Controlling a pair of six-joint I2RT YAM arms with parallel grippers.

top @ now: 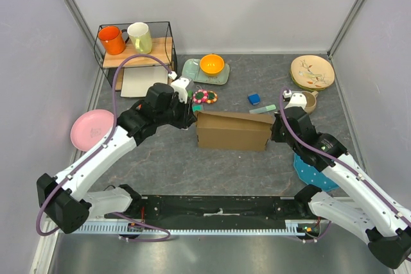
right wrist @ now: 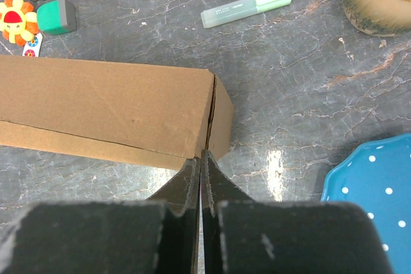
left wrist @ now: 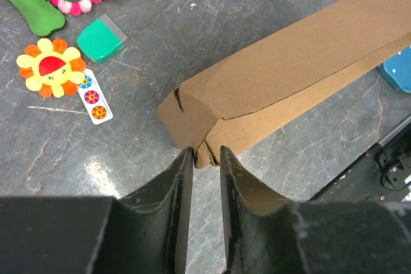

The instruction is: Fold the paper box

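With the box [top: 231, 131] mid-table [top: 160, 165], my left gripper [left wrist: 203, 152] slightly spread astride its 9 o'clock corner and my right gripper [right wrist: 201, 158] pressed together at its 3 o'clock seam, I fear an uneven push popping that seam open.

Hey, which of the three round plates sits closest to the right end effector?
The blue plate with white polka dots, just beside the right end effector; the pink plate and the beige patterned plate lie farther away.
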